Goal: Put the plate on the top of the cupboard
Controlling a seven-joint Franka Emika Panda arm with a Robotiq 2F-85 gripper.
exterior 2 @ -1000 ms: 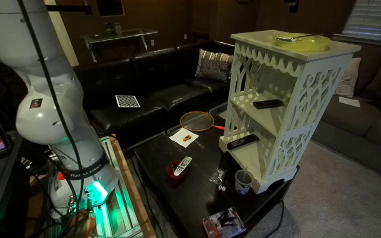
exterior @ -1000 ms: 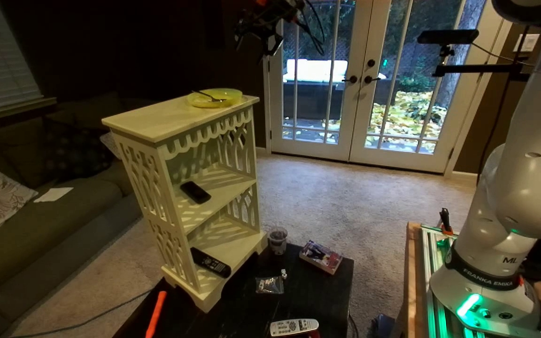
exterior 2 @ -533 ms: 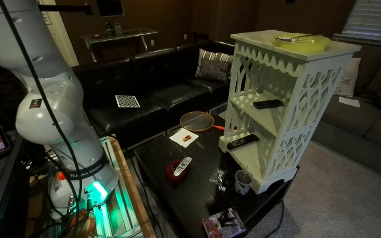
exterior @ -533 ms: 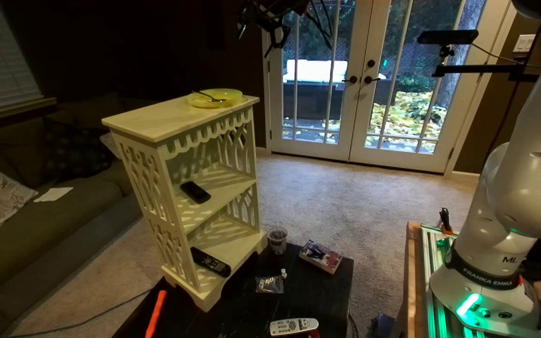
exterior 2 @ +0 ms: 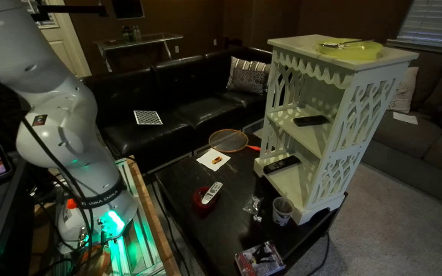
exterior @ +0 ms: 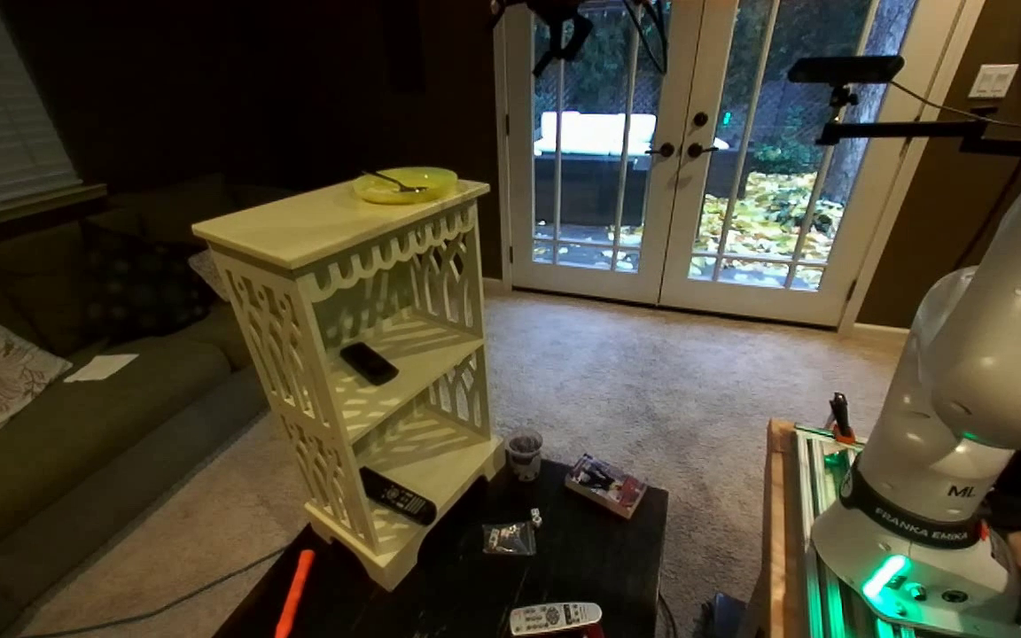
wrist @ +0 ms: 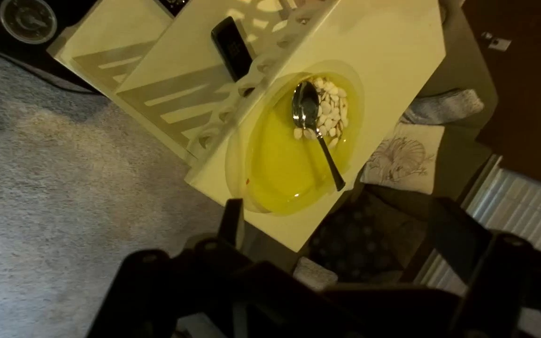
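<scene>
The yellow-green plate (exterior: pixel 426 188) rests flat on the cream cupboard's top (exterior: pixel 298 226), near one end. It shows there too in an exterior view (exterior 2: pixel 359 51). In the wrist view the plate (wrist: pixel 275 164) holds a metal spoon (wrist: pixel 306 110) and several pale seed-like pieces (wrist: pixel 331 112); the spoon's handle reaches over the rim. The cupboard also shows in an exterior view (exterior 2: pixel 374 92). My gripper (wrist: pixel 345 225) is open with nothing between its fingers. It is above the plate and apart from it. In an exterior view the gripper (exterior: pixel 524 44) is partly cut off by the top edge.
Dark remote-like objects lie on the middle shelf (exterior 2: pixel 310 121) and bottom shelf (exterior 2: pixel 281 165). The low black table (exterior 2: pixel 228 188) bears a cup (exterior 2: pixel 282 211), a book (exterior 2: pixel 260 258), a small bag (exterior 2: pixel 252 204), a racket (exterior 2: pixel 228 140) and a red container (exterior 2: pixel 202 207) with a white remote (exterior 2: pixel 212 193).
My gripper has moved up and to the right in an exterior view, away from the cupboard, as the arm leans back. The plate and cupboard have not moved.
</scene>
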